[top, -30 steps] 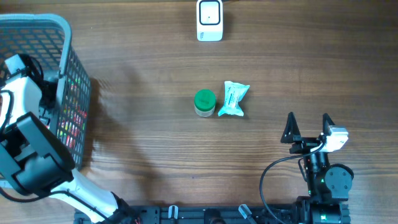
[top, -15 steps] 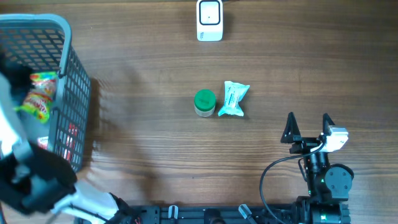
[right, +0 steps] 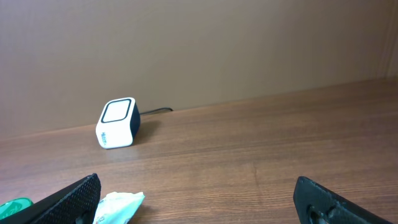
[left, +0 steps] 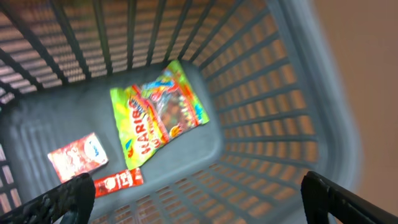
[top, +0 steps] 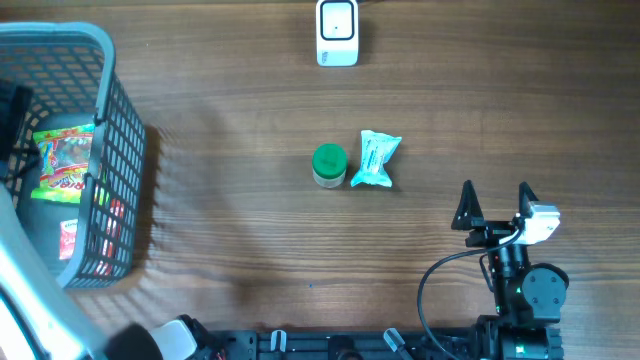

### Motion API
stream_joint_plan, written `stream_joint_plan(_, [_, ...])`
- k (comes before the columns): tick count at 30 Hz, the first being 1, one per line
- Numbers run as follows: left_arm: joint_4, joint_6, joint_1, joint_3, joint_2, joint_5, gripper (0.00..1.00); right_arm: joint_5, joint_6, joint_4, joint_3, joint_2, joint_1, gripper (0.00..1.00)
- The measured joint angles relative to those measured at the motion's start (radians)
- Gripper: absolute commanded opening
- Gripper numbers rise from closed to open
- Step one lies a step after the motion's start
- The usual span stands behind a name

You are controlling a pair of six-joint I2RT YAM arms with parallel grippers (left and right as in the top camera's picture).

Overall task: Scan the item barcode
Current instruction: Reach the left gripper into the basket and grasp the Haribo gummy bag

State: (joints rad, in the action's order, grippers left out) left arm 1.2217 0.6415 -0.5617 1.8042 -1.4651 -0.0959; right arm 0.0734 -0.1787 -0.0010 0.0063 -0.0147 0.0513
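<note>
- Grey mesh basket (top: 60, 35) sits at the left end of the wooden table (top: 250, 250). The left wrist view looks down into it at a slant.
- There are three things on the basket floor, all lying flat.
- The first is a green-yellow Haribo gummy bag (left: 158, 118), printed face up and skewed diagonally, around mid-floor. It also shows from overhead through the open top.
- The second is a red-and-white packet (left: 78, 155), near the bag's lower-left side and not touching it.
- The third is a thin red sachet (left: 118, 182), just beside the bag's bottom corner. I can't tell if they touch.
- The left gripper (left: 199, 202) hangs above the basket interior. Its fingers (left: 62, 199) are spread to both bottom corners of its camera frame, with nothing between them.
- From overhead, only the blurred white left arm (top: 20, 290) shows along the left edge.
- The right gripper (top: 495, 205) is over bare wood at the lower right, jaws wide apart and carrying nothing.
- Loose items sit mid-table: a green-lidded jar (top: 329, 165) with a light-blue packet (top: 377, 160) just to its right, close enough that they may touch.
- Both are well apart from either gripper and from the basket.
- The white scanner (top: 337, 32) with its dark window stands at the far edge, roughly in line with the jar. The right wrist view shows its cable (right: 155, 112) running behind it.
- No barcode is legible on any item.
</note>
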Motion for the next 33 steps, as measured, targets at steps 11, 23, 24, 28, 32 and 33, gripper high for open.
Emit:
stream_joint_plan(11, [-0.174, 0.056, -0.013, -0.232, -0.382, -0.019, 1.0, 0.0, 0.0, 0.0, 0.0, 0.0, 0.0, 1.0])
stream_joint_plan(23, [-0.516, 0.06, -0.021, -0.36, -0.546, -0.049, 0.87, 0.0, 0.0, 0.0, 0.0, 0.0, 0.0, 1.0])
stream_joint_plan(24, [-0.532, 0.06, -0.021, -0.359, -0.558, -0.05, 0.54, 0.0, 0.0, 0.0, 0.0, 0.0, 0.0, 1.0])
stream_joint_plan(28, [-0.554, 0.06, -0.019, -0.347, -0.575, -0.047, 0.04, 0.0, 0.0, 0.0, 0.0, 0.0, 0.0, 1.0])
stream_joint_plan(32, [-0.553, 0.049, -0.015, -0.331, -0.577, -0.038, 0.04, 0.0, 0.0, 0.0, 0.0, 0.0, 0.0, 1.0])
stream_joint_plan(33, [-0.549, 0.049, -0.016, -0.331, -0.573, -0.037, 0.04, 0.0, 0.0, 0.0, 0.0, 0.0, 0.0, 1.0])
